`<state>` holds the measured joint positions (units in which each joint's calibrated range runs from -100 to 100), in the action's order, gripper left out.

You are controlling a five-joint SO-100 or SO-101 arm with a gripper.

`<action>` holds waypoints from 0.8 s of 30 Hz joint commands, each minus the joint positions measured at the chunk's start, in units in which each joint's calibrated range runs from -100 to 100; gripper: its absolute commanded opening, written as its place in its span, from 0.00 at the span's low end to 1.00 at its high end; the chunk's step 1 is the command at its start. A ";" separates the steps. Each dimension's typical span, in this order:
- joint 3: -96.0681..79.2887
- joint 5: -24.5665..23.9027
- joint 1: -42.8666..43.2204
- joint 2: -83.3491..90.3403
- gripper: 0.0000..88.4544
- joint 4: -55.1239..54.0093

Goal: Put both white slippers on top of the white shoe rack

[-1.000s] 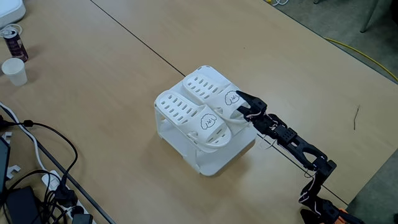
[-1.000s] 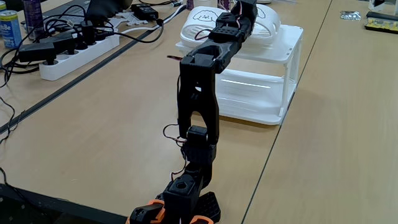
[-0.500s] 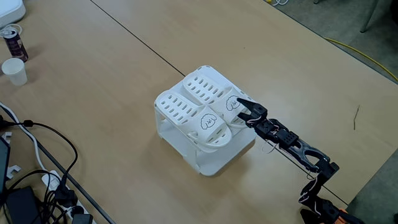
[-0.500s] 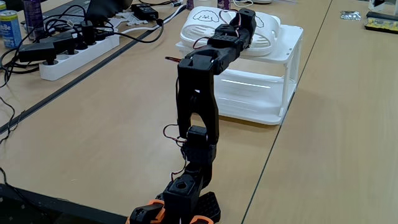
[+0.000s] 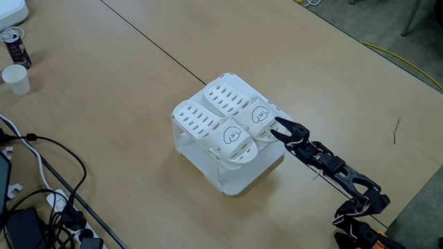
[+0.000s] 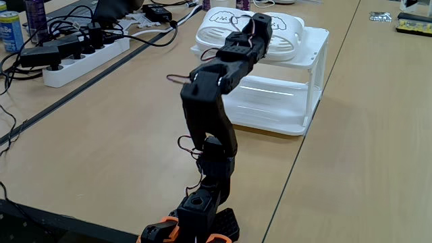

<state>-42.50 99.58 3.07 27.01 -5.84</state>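
Slippers [image 5: 221,117] lie atop rack [image 5: 235,181], gripper [image 5: 279,127] parted beside.

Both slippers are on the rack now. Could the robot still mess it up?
Maybe. The open gripper is close to the toe of the nearer slipper, so a stray move might nudge it. Both slippers' toes hang over the edge of the white shoe rack, so a bump could tip one off.

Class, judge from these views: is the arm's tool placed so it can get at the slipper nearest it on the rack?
Probably yes: the tool is open, just off that slipper's toe, with nothing between them.
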 commanded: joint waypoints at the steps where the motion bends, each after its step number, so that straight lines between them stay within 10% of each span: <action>1: -5.54 0.42 -0.36 12.07 0.22 -0.38; 6: -16.64 0.42 -0.28 23.35 0.00 -0.38; 24: -18.89 0.42 -0.36 14.01 0.01 -0.38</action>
<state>-68.28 99.58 3.07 43.67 -5.84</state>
